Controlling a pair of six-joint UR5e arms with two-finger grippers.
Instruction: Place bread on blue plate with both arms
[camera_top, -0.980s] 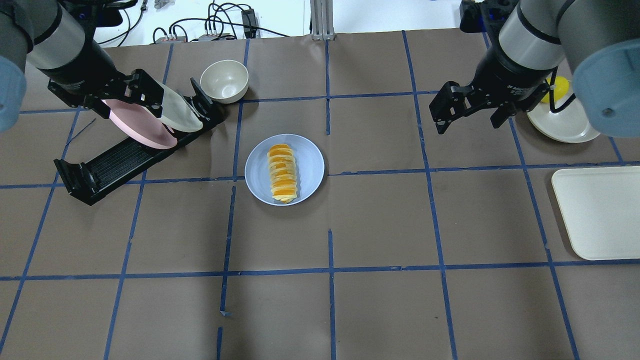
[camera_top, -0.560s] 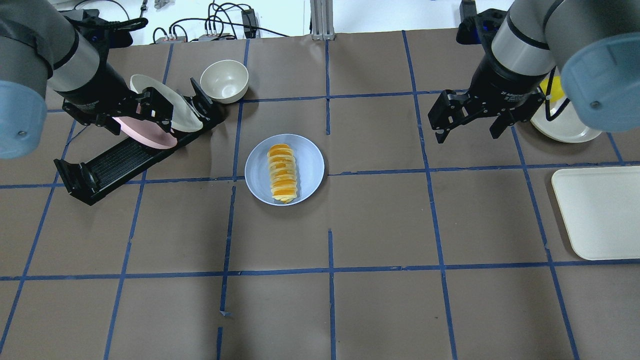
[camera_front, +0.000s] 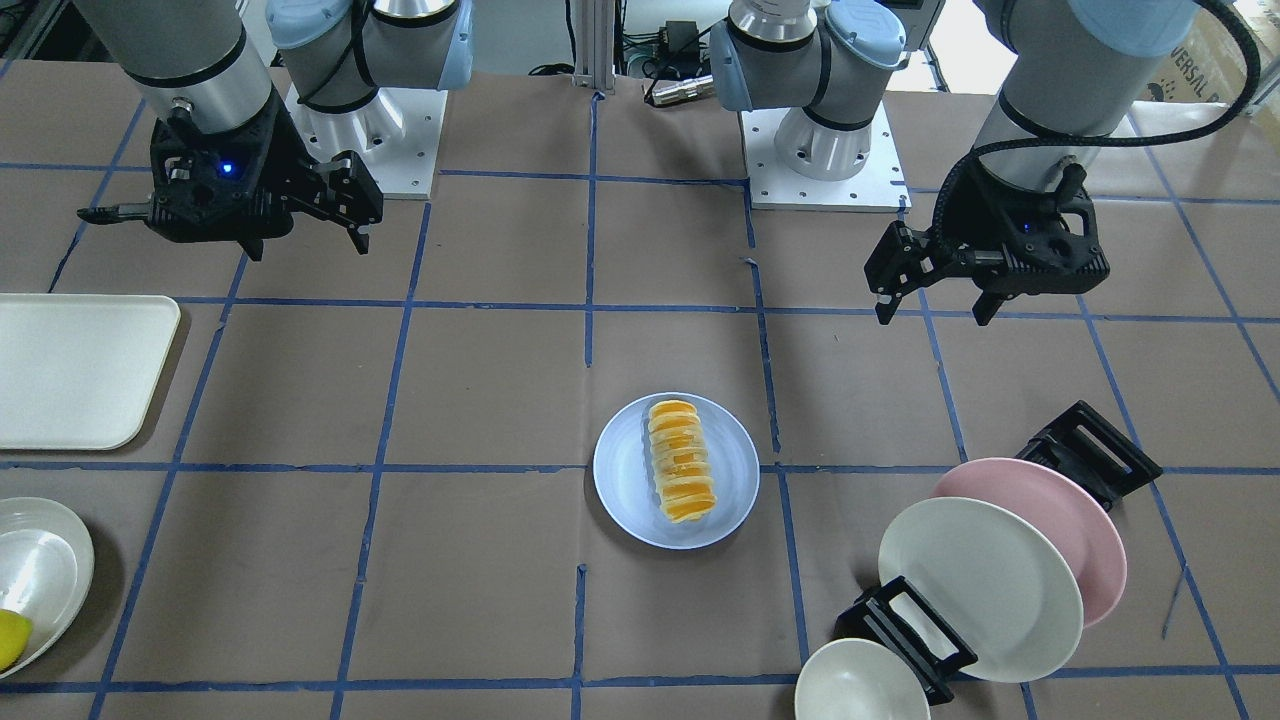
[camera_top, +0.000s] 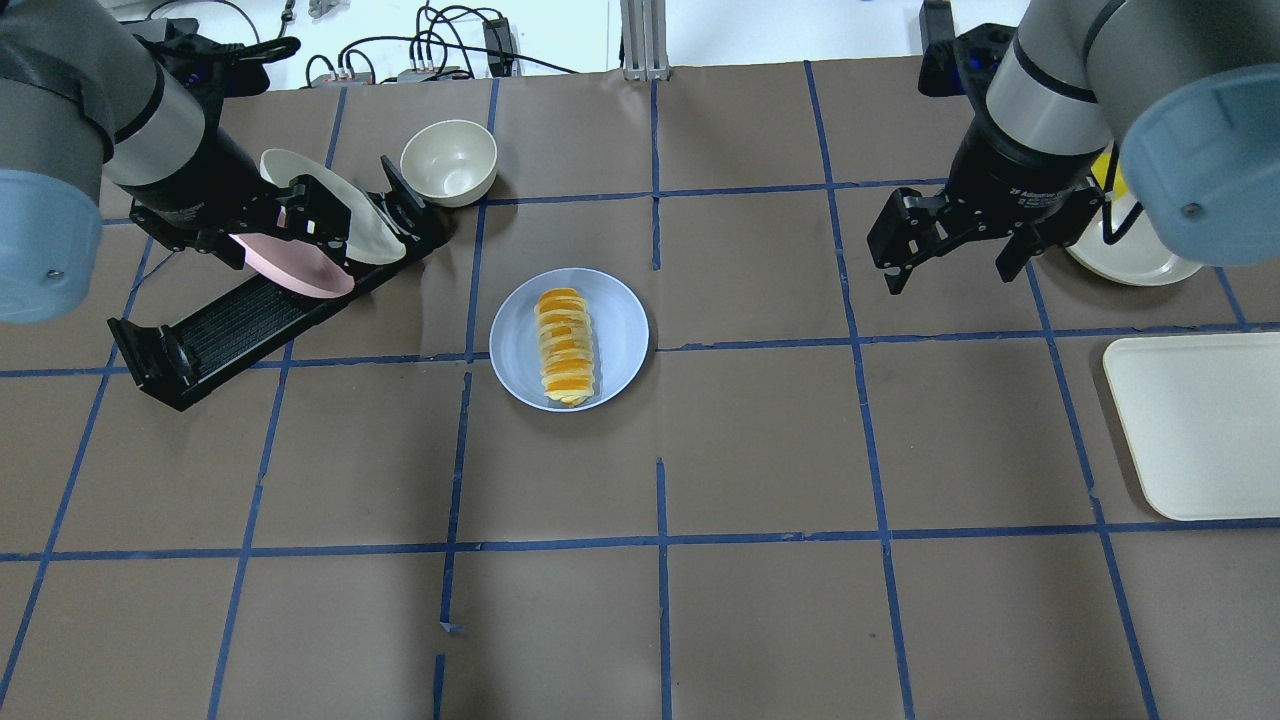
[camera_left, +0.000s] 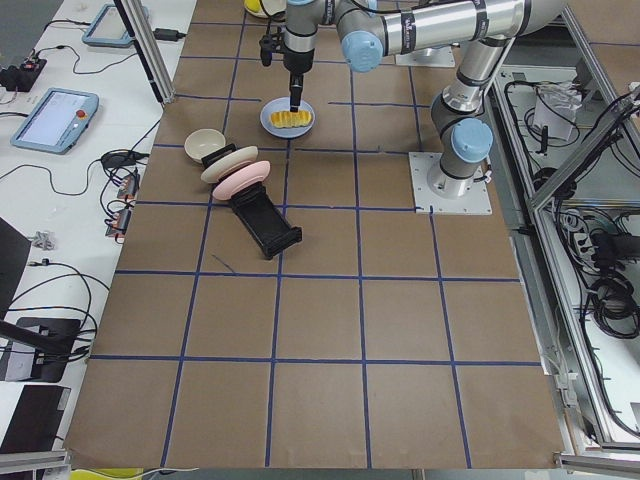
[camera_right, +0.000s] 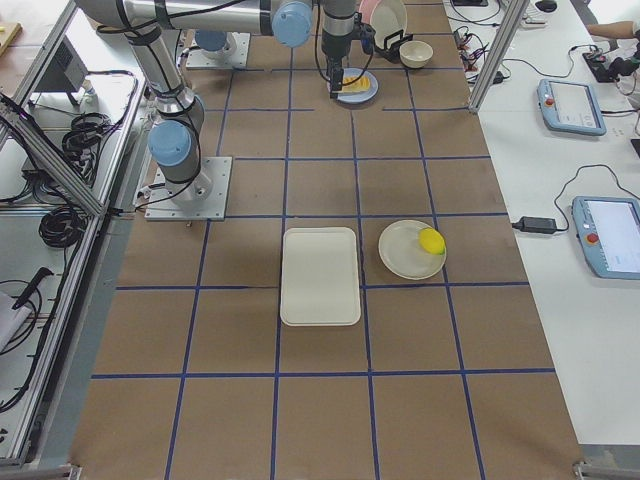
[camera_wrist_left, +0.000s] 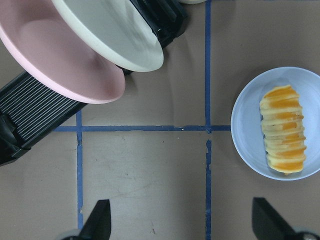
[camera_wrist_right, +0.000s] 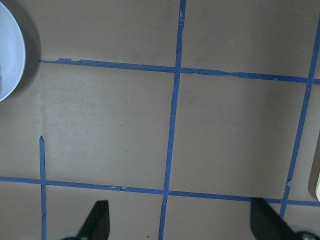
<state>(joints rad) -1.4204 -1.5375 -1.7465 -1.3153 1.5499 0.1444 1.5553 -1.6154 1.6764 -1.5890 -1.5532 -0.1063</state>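
The bread (camera_top: 565, 347), a ridged cream and orange loaf, lies along the middle of the blue plate (camera_top: 620, 330) at the table's centre. Both also show in the front view, the bread (camera_front: 682, 475) on the plate (camera_front: 625, 480), and in the left wrist view, the bread (camera_wrist_left: 285, 142) on the plate (camera_wrist_left: 245, 125). My left gripper (camera_top: 278, 245) is open and empty, held above the dish rack to the plate's left. My right gripper (camera_top: 948, 278) is open and empty, held high to the plate's right. Only the plate's edge (camera_wrist_right: 7, 55) shows in the right wrist view.
A black dish rack (camera_top: 230, 320) holds a pink plate (camera_top: 290, 270) and a cream plate (camera_top: 370, 235), with a cream bowl (camera_top: 449, 160) behind it. On the right stand a cream tray (camera_top: 1195, 425) and a cream plate (camera_front: 40, 570) with a yellow fruit (camera_front: 10, 635).
My left gripper has shifted a little right. My right gripper has moved slightly right and nearer. The bread and blue plate have not moved.
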